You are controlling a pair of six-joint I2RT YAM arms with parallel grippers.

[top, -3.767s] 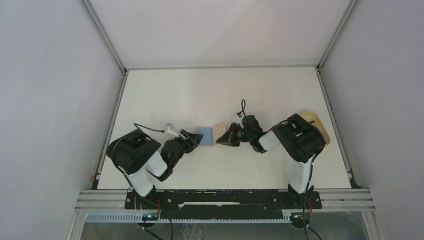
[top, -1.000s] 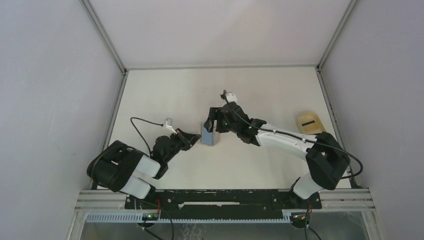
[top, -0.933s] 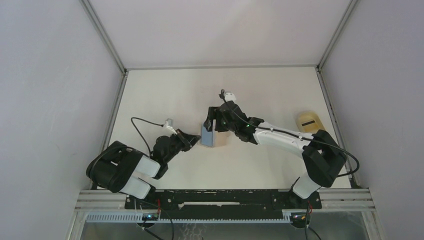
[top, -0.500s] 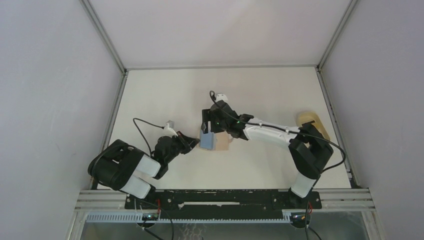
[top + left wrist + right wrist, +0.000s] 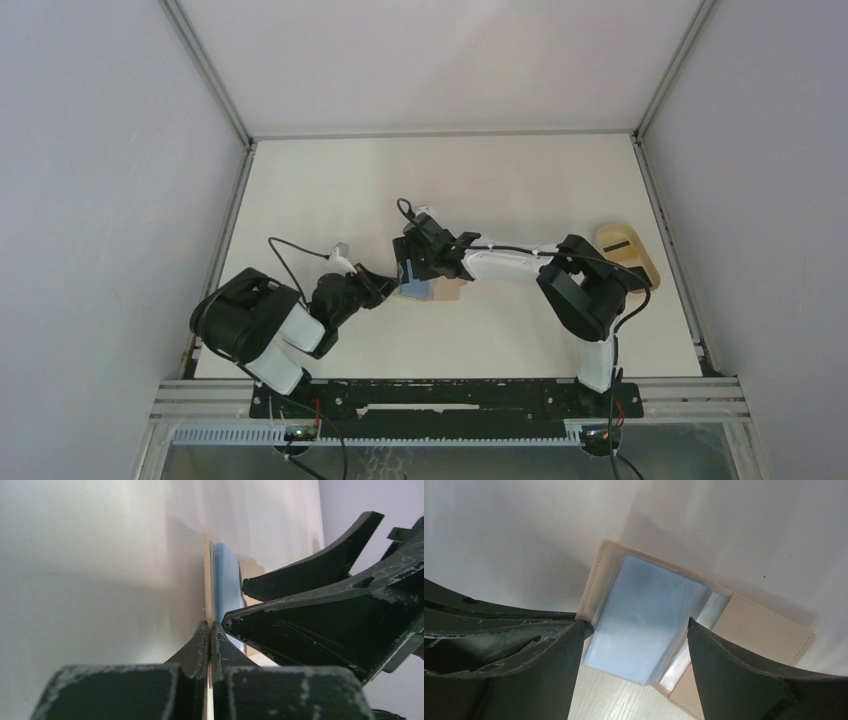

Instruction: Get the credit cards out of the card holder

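The tan card holder [image 5: 452,291] lies open on the table, one cover [image 5: 764,630] flat to the right. My left gripper [image 5: 388,286] is shut on the edge of its other cover [image 5: 206,580], with the jaws [image 5: 209,628] pressed tight on the thin tan edge. A light blue credit card [image 5: 644,620] sits in clear sleeves that stand up from the holder, also visible from the left wrist as a light blue card [image 5: 227,575]. My right gripper [image 5: 410,264] hovers over it, open [image 5: 636,625], one finger on each side of the blue card without touching it.
A tan oval tray [image 5: 625,250] sits at the table's right edge, behind the right arm's elbow. The right gripper's dark fingers [image 5: 310,565] fill the right half of the left wrist view. Metal frame rails border the table.
The right gripper has swung slightly left over the holder. The holder's right cover has dropped flat. The left gripper has closed on the other cover and barely moved.
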